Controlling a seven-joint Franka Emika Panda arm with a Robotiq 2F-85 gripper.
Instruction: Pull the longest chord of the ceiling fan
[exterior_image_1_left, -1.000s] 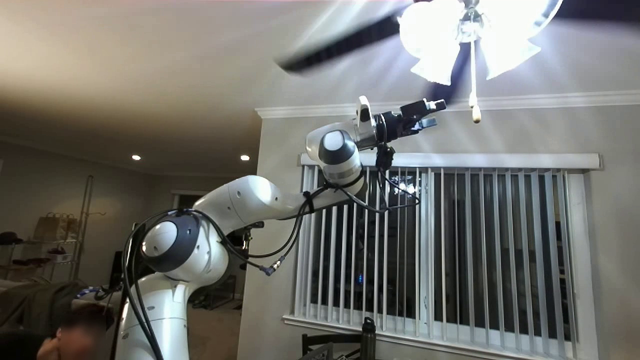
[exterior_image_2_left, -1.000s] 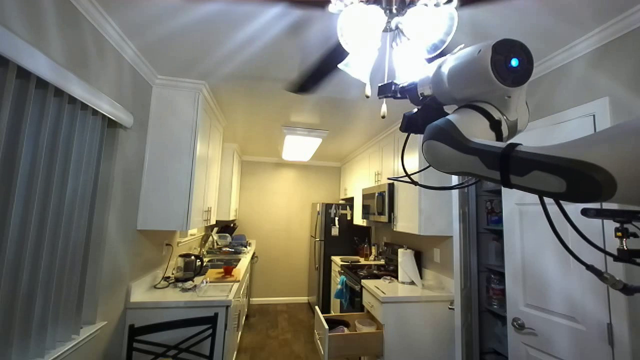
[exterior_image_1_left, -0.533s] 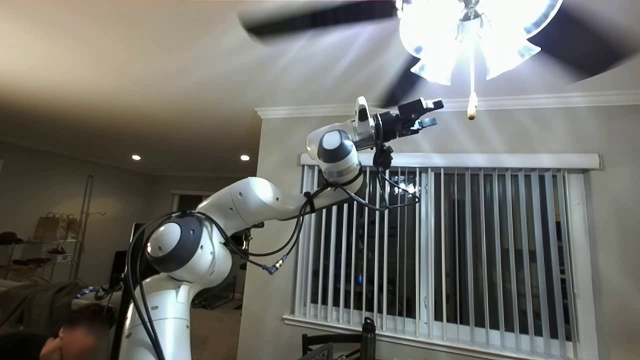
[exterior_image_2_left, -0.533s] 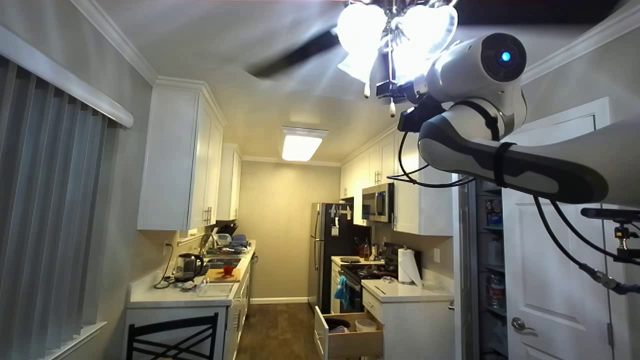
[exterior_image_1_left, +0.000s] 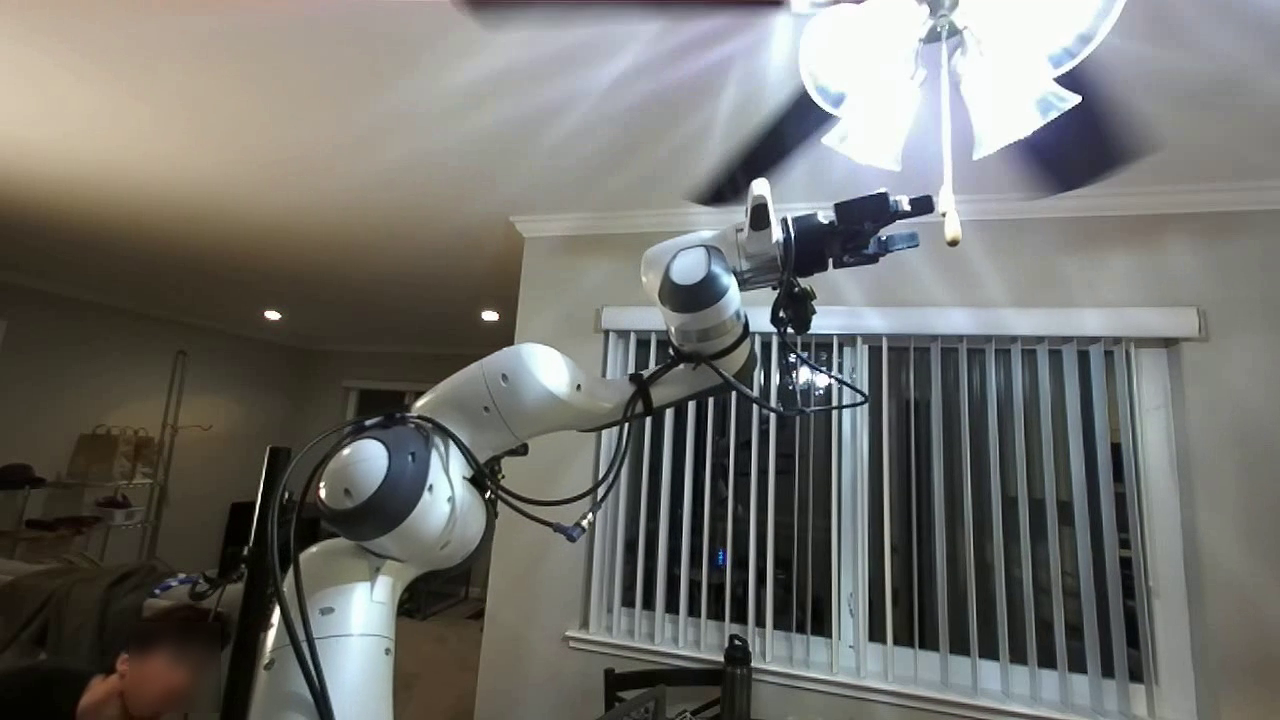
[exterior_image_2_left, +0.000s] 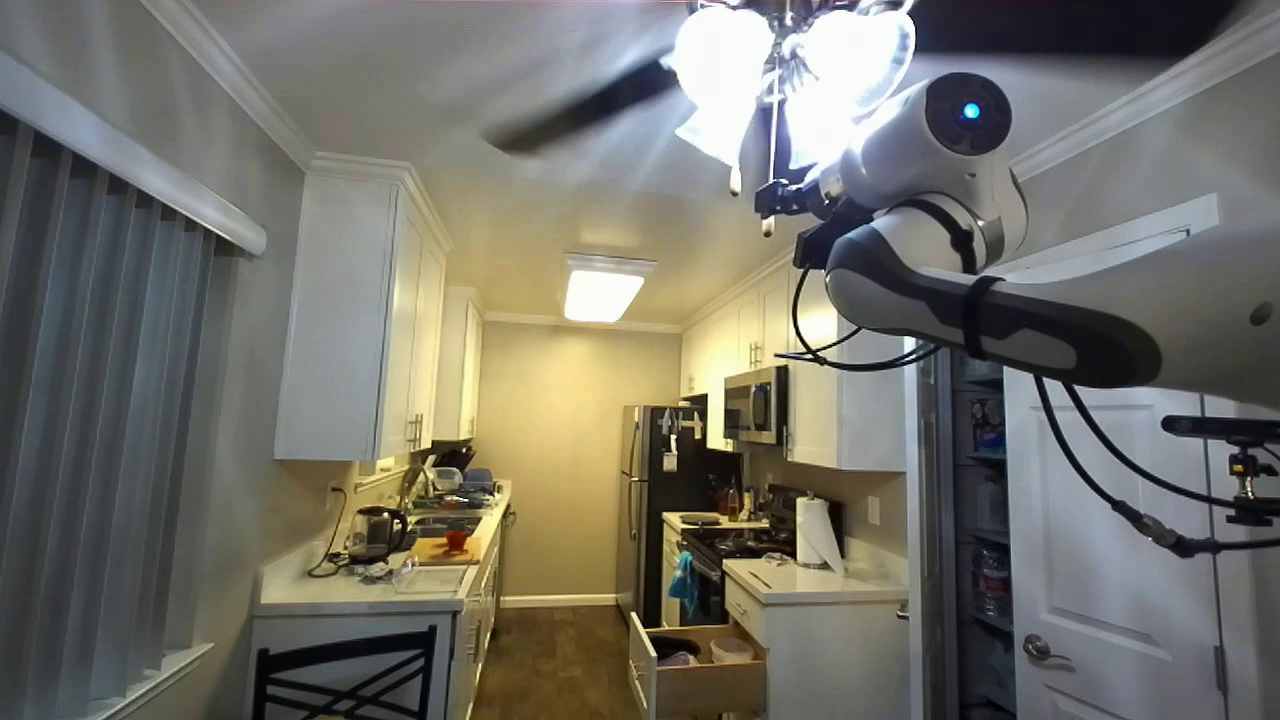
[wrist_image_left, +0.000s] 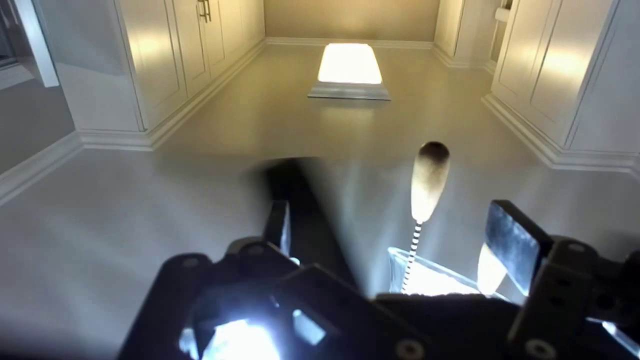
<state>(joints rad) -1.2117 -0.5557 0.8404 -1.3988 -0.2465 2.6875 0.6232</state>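
Black jaws are now nearer the long cord (wrist_image_left: 414, 242), spread wide; its knob (wrist_image_left: 429, 182) shows between them in the wrist view; a pinch seems due, then the pull.

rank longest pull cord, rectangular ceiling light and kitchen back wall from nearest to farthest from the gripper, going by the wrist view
1. Longest pull cord: right of centre, near the gripper.
2. Rectangular ceiling light: upper middle, well beyond that.
3. Kitchen back wall: top middle, farthest back.
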